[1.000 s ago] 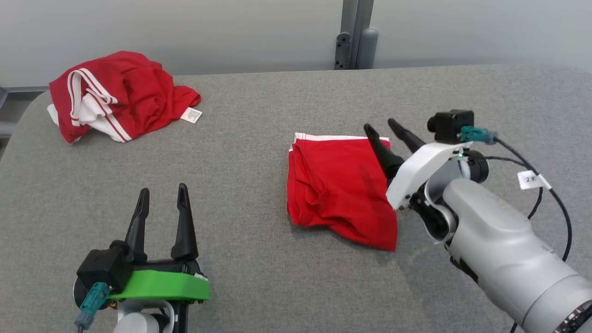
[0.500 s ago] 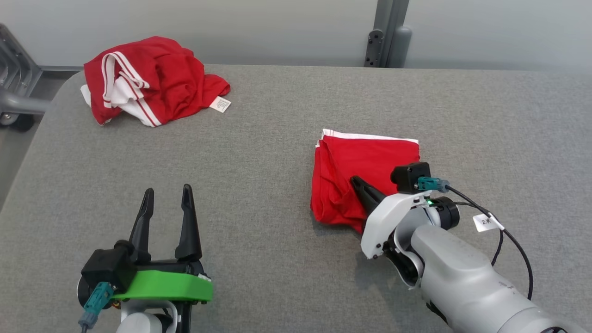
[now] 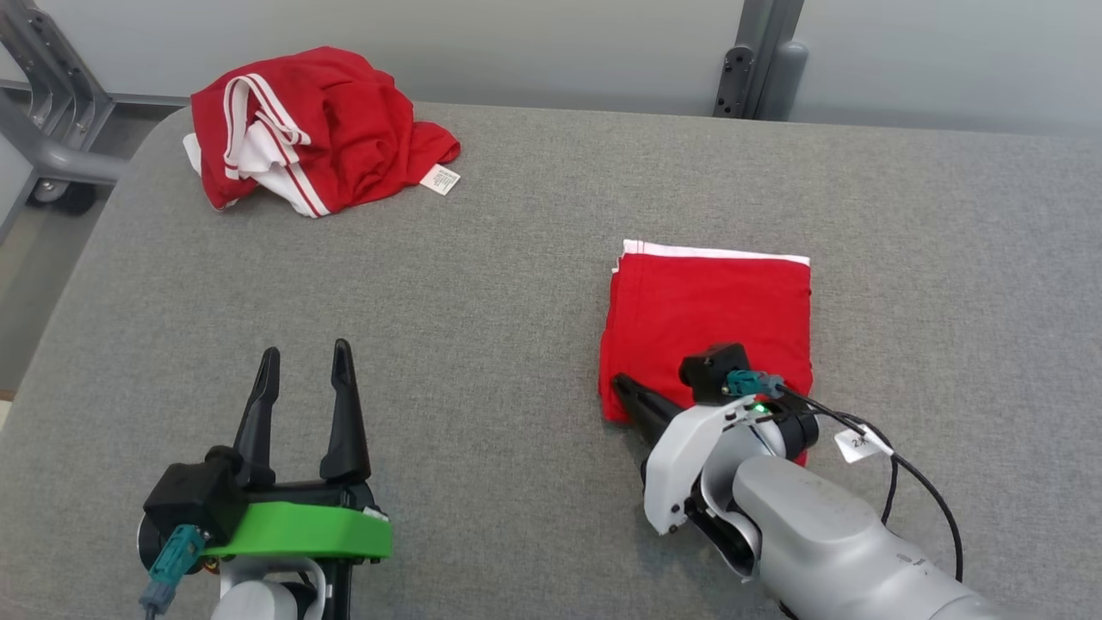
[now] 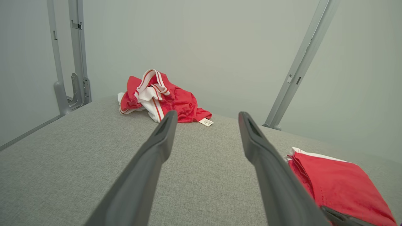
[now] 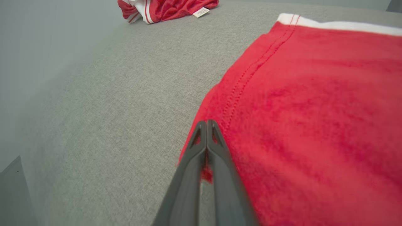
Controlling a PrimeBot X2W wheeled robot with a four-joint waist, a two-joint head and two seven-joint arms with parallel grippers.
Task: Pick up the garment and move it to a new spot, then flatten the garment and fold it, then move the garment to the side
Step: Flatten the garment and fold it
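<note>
The right tool (image 5: 207, 123) is pinched shut on the near-left corner of the folded red garment (image 3: 706, 319), which lies flat on the grey table (image 3: 516, 301), right of centre, with its white band along the far edge. The left tool (image 3: 306, 349) hovers over the table's near left with its fingers spread wide, well apart from the cloth. A crumpled red-and-white garment (image 3: 318, 129) sits heaped at the far left corner.

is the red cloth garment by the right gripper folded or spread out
Folded: the red garment with a white edge lies as a neat rectangle, with layers stacked along its left side.
</note>
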